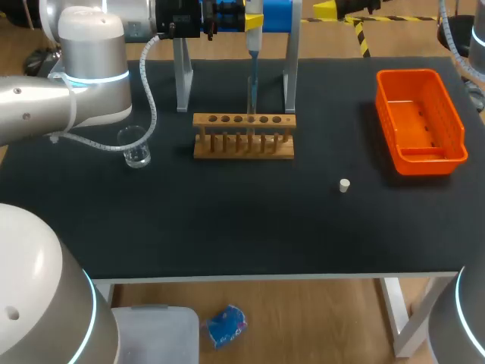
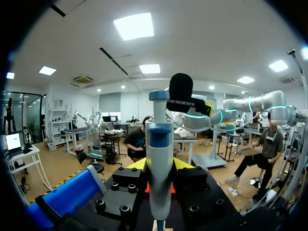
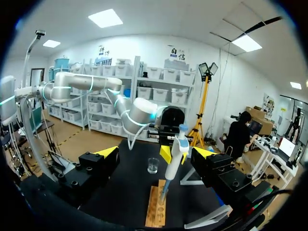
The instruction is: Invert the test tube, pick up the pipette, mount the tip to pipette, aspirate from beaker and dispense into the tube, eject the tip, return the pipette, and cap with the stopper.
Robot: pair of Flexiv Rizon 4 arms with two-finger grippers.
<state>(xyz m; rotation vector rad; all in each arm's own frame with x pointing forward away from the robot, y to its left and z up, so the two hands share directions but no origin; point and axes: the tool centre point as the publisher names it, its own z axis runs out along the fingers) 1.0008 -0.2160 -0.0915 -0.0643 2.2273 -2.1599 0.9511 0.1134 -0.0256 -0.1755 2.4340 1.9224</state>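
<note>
Left gripper (image 2: pixel 160 168) clamps pipette (image 2: pixel 159 139); right gripper (image 3: pixel 155 156) spread wide, empty. Risk: off-centre descent knocks pipette against wooden rack (image 1: pixel 243 149), skewing grip.

A matt black table (image 1: pixel 227 227) carries a rack (image 1: pixel 243 137) of pale wood, a bin (image 1: pixel 421 155) of glossy orange plastic and a clear, glass-like beaker (image 1: pixel 135 148). The pipette (image 2: pixel 159 163) is smooth white and blue plastic.

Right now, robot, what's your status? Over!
Left gripper shut on pipette, held near the rack. Right gripper open, empty. Stopper loose on the table. Nothing seen in the way.
</note>
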